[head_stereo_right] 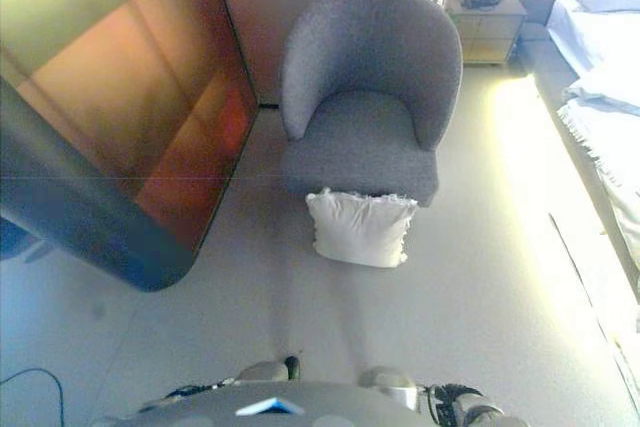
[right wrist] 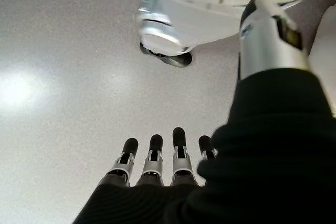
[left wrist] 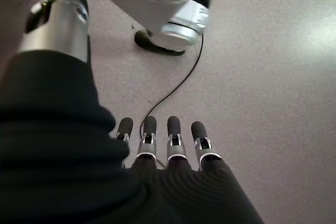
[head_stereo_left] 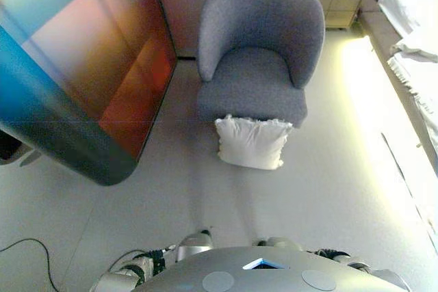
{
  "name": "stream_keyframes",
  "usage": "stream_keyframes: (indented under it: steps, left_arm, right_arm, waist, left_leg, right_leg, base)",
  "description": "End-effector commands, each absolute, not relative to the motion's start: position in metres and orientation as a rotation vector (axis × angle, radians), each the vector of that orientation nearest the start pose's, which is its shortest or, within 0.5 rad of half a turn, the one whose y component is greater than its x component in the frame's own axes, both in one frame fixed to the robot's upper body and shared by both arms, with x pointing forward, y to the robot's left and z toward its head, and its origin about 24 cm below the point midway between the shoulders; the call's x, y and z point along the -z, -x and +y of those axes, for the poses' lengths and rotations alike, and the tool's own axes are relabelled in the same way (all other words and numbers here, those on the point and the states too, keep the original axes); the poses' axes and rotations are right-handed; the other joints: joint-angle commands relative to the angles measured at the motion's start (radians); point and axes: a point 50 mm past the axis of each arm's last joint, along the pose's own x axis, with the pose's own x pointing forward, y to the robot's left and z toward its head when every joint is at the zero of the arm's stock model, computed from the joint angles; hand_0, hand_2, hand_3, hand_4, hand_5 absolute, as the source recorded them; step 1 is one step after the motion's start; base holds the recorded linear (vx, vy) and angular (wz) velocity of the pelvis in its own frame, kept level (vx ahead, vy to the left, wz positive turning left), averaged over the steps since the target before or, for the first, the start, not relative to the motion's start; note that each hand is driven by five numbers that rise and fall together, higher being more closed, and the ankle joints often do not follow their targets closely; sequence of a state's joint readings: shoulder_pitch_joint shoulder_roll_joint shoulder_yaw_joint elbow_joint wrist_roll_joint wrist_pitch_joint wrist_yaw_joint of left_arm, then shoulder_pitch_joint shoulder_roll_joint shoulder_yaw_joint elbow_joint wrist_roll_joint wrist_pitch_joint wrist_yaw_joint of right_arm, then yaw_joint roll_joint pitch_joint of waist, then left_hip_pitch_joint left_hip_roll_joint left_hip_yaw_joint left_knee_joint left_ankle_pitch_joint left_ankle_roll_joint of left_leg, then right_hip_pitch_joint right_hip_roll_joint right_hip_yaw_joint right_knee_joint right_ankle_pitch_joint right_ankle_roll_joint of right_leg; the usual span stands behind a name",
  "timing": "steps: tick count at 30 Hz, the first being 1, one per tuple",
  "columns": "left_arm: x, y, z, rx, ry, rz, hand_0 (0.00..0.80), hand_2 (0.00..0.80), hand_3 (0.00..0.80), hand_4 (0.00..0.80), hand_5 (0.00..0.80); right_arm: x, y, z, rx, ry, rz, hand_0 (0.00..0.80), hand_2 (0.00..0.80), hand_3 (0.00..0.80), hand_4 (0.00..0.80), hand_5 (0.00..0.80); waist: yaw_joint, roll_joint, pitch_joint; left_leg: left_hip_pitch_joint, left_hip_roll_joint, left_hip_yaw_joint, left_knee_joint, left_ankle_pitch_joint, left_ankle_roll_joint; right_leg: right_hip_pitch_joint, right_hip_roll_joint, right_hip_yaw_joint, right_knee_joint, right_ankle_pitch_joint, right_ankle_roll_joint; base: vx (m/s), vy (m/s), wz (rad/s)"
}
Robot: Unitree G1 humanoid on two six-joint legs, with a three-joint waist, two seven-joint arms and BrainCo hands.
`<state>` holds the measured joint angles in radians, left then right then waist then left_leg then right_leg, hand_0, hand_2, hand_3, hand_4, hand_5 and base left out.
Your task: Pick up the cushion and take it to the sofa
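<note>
Left robot hand [left wrist: 157, 145]: fingers straight and spread in a row, thumb apart, nothing held, a black cable on the floor past the tips. Right robot hand [right wrist: 163, 156]: same, fingers extended and relaxed, empty, above bare floor. Neither hand shows clearly in the head views.

Cushion [head_stereo_left: 252, 142]: white, frilled edge, on the floor at about 12 o'clock from the robot, upright and leaning against the front of the grey armchair [head_stereo_left: 260, 52], touching its seat edge.

Large dark-edged panel [head_stereo_left: 82, 66] with reddish reflections at 10 o'clock, cut off by the frame; what it belongs to is unclear. Bed [head_stereo_left: 410, 39] with white covers at 2 o'clock, only partly in view. Small bedside cabinet [head_stereo_left: 337, 1] at 1 o'clock behind the armchair; items on it too small to make out.
</note>
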<state>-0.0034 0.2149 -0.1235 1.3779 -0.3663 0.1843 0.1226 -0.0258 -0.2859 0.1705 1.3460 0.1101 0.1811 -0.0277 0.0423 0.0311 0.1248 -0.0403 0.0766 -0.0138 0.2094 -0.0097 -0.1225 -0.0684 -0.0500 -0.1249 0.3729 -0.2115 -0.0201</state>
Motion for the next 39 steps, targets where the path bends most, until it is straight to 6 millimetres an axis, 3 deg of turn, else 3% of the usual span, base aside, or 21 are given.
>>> stream_keyframes:
  steps: [1, 5, 9, 12, 16, 18, 20, 21, 23, 25, 27, 28, 30, 31, 33, 35, 37, 39]
  left_arm:
    - [0.170, -0.053, 0.234, -0.395, 0.016, 1.472, 0.000, 0.000, 0.000, 0.000, 0.000]
    - [0.170, -0.052, 0.235, -0.412, 0.050, 1.456, 0.000, 0.000, 0.000, 0.000, 0.000]
    - [0.170, -0.044, 0.237, -0.414, 0.058, 1.468, 0.000, 0.000, 0.000, 0.000, 0.000]
    - [0.171, -0.032, 0.237, -0.412, 0.039, 1.497, 0.000, 0.000, 0.000, 0.000, 0.000]
    - [0.173, -0.019, 0.233, -0.424, 0.059, 1.542, 0.000, 0.000, 0.000, 0.000, 0.000]
    - [0.173, -0.013, 0.232, -0.431, 0.069, 1.567, 0.000, 0.000, 0.000, 0.000, 0.000]
    - [0.173, -0.011, 0.231, -0.461, 0.089, 1.583, 0.000, 0.000, 0.000, 0.000, 0.000]
    - [0.173, -0.011, 0.232, -0.475, 0.097, 1.588, 0.000, 0.000, 0.000, 0.000, 0.000]
    - [0.172, -0.010, 0.237, -0.511, 0.113, 1.580, 0.000, 0.000, 0.000, 0.000, 0.000]
    - [0.170, -0.011, 0.244, -0.533, 0.122, 1.555, 0.000, 0.000, 0.000, 0.000, 0.000]
    - [0.169, -0.018, 0.250, -0.545, 0.109, 1.526, 0.000, 0.000, 0.000, 0.000, 0.000]
    - [0.167, -0.026, 0.254, -0.536, 0.081, 1.508, 0.000, 0.000, 0.000, 0.000, 0.000]
    - [0.164, -0.044, 0.261, -0.493, 0.022, 1.471, 0.000, 0.000, 0.000, 0.000, 0.000]
    - [0.162, -0.052, 0.263, -0.481, 0.002, 1.455, 0.000, 0.000, 0.000, 0.000, 0.000]
    - [0.160, -0.064, 0.265, -0.462, -0.008, 1.431, 0.000, 0.000, 0.000, 0.000, 0.000]
    - [0.159, -0.072, 0.262, -0.461, 0.008, 1.418, 0.000, 0.000, 0.000, 0.000, 0.000]
    - [0.159, -0.082, 0.258, -0.460, 0.023, 1.414, 0.000, 0.000, 0.000, 0.000, 0.000]
    - [0.159, -0.084, 0.256, -0.461, 0.032, 1.422, 0.000, 0.000, 0.000, 0.000, 0.000]
  right_arm:
    - [0.160, -0.073, -0.261, 0.171, 0.288, 1.467, 0.000, 0.000, 0.000, 0.000, 0.000]
    - [0.158, -0.077, -0.264, 0.159, 0.311, 1.451, 0.000, 0.000, 0.000, 0.000, 0.000]
    - [0.159, -0.073, -0.264, 0.152, 0.317, 1.453, 0.000, 0.000, 0.000, 0.000, 0.000]
    - [0.161, -0.064, -0.264, 0.152, 0.313, 1.485, 0.000, 0.000, 0.000, 0.000, 0.000]
    - [0.161, -0.058, -0.265, 0.144, 0.339, 1.526, 0.000, 0.000, 0.000, 0.000, 0.000]
    - [0.161, -0.055, -0.266, 0.122, 0.348, 1.553, 0.000, 0.000, 0.000, 0.000, 0.000]
    - [0.161, -0.054, -0.264, 0.099, 0.354, 1.574, 0.000, 0.000, 0.000, 0.000, 0.000]
    - [0.162, -0.054, -0.262, 0.106, 0.350, 1.570, 0.000, 0.000, 0.000, 0.000, 0.000]
    - [0.163, -0.054, -0.259, 0.153, 0.322, 1.556, 0.000, 0.000, 0.000, 0.000, 0.000]
    - [0.163, -0.051, -0.259, 0.162, 0.317, 1.546, 0.000, 0.000, 0.000, 0.000, 0.000]
    - [0.164, -0.052, -0.258, 0.136, 0.351, 1.527, 0.000, 0.000, 0.000, 0.000, 0.000]
    - [0.164, -0.056, -0.256, 0.126, 0.372, 1.497, 0.000, 0.000, 0.000, 0.000, 0.000]
    - [0.163, -0.067, -0.253, 0.143, 0.361, 1.435, 0.000, 0.000, 0.000, 0.000, 0.000]
    - [0.163, -0.071, -0.251, 0.169, 0.331, 1.423, 0.000, 0.000, 0.000, 0.000, 0.000]
    - [0.162, -0.078, -0.249, 0.235, 0.284, 1.395, 0.000, 0.000, 0.000, 0.000, 0.000]
    - [0.160, -0.087, -0.250, 0.256, 0.278, 1.367, 0.000, 0.000, 0.000, 0.000, 0.000]
    - [0.158, -0.097, -0.252, 0.262, 0.274, 1.326, 0.000, 0.000, 0.000, 0.000, 0.000]
    - [0.156, -0.103, -0.252, 0.268, 0.263, 1.300, 0.000, 0.000, 0.000, 0.000, 0.000]
  waist:
    - [0.008, -0.111, 0.046]
    - [0.042, -0.069, 0.069]
    - [0.080, -0.020, 0.067]
    - [0.114, -0.009, 0.051]
    - [0.146, -0.007, 0.035]
    - [0.169, 0.006, 0.026]
    - [0.169, -0.009, 0.021]
    - [0.169, -0.011, 0.015]
    - [0.167, -0.011, 0.007]
    - [0.165, -0.027, -0.018]
    - [0.165, -0.041, -0.048]
    - [0.154, -0.039, -0.058]
    - [0.131, -0.022, -0.071]
    - [0.112, -0.040, -0.067]
    - [0.104, -0.050, -0.065]
    - [0.089, -0.040, -0.057]
    - [0.055, -0.020, -0.026]
    - [0.026, -0.029, 0.002]
  left_leg:
    - [-0.110, -0.113, 0.059, 0.352, -0.104, 0.123]
    - [-0.169, -0.092, 0.036, 0.201, 0.010, 0.100]
    - [-0.206, -0.028, 0.067, -0.040, 0.158, 0.054]
    - [-0.224, 0.004, 0.052, -0.176, 0.222, 0.027]
    - [-0.246, 0.037, 0.023, -0.269, 0.225, 0.012]
    - [-0.283, 0.077, 0.010, -0.283, 0.237, 0.004]
    - [-0.283, 0.069, 0.021, -0.257, 0.187, 0.018]
    - [-0.281, 0.073, 0.036, -0.246, 0.191, 0.017]
    - [-0.300, 0.060, 0.025, -0.148, 0.201, 0.025]
    - [-0.311, 0.023, 0.026, -0.070, 0.172, 0.062]
    - [-0.296, -0.015, 0.045, -0.054, 0.126, 0.112]
    - [-0.267, -0.034, 0.043, -0.060, 0.100, 0.135]
    - [-0.229, -0.045, 0.032, -0.076, 0.078, 0.160]
    - [-0.211, -0.080, 0.029, -0.076, 0.060, 0.171]
    - [-0.197, -0.105, 0.032, -0.083, 0.052, 0.175]
    - [-0.150, -0.107, 0.044, -0.105, 0.036, 0.175]
    - [-0.088, -0.102, 0.036, -0.130, 0.018, 0.167]
    - [-0.039, -0.111, 0.047, -0.128, -0.019, 0.158]
  right_leg:
    - [0.139, -0.025, 0.036, -0.270, 0.142, 0.007]
    - [0.180, 0.028, 0.087, -0.242, 0.076, 0.009]
    - [0.278, 0.081, 0.129, -0.214, -0.018, 0.008]
    - [0.375, 0.081, 0.184, -0.217, -0.085, 0.006]
    - [0.463, 0.052, 0.241, -0.208, -0.162, 0.009]
    - [0.491, 0.035, 0.262, -0.203, -0.176, 0.017]
    - [0.505, -0.016, 0.243, -0.163, -0.184, 0.043]
    - [0.505, -0.039, 0.227, -0.147, -0.180, 0.062]
    - [0.492, -0.081, 0.217, -0.062, -0.139, 0.104]
    - [0.484, -0.117, 0.203, -0.001, -0.033, 0.139]
    - [0.449, -0.150, 0.193, 0.099, 0.123, 0.177]
    - [0.392, -0.144, 0.194, 0.171, 0.174, 0.176]
    - [0.281, -0.061, 0.221, 0.235, 0.204, 0.159]
    - [0.240, -0.056, 0.205, 0.240, 0.180, 0.154]
    - [0.197, -0.044, 0.144, 0.171, 0.149, 0.154]
    - [0.092, -0.055, 0.085, 0.110, 0.139, 0.145]
    - [-0.044, -0.031, 0.026, 0.046, 0.097, 0.119]
    - [-0.113, -0.070, -0.031, -0.084, 0.154, 0.120]
  base:
    - [0.033, -0.004, 0.03]
    - [0.189, 0.043, -0.15]
    - [0.414, 0.063, -0.08]
    - [0.570, 0.102, -0.10]
    - [0.585, 0.169, -0.46]
    - [0.570, 0.234, -0.47]
    - [0.491, 0.260, -0.46]
    - [0.472, 0.299, -0.59]
    - [0.561, 0.302, -0.53]
    - [0.538, 0.255, -0.44]
    - [0.481, 0.213, -0.22]
    - [0.508, 0.214, -0.14]
    - [0.461, 0.165, 0.05]
    - [0.368, 0.068, 0.30]
    - [0.306, 0.019, 0.47]
    - [0.214, -0.003, 0.14]
    - [0.157, -0.042, -0.47]
    - [0.184, -0.110, -0.19]
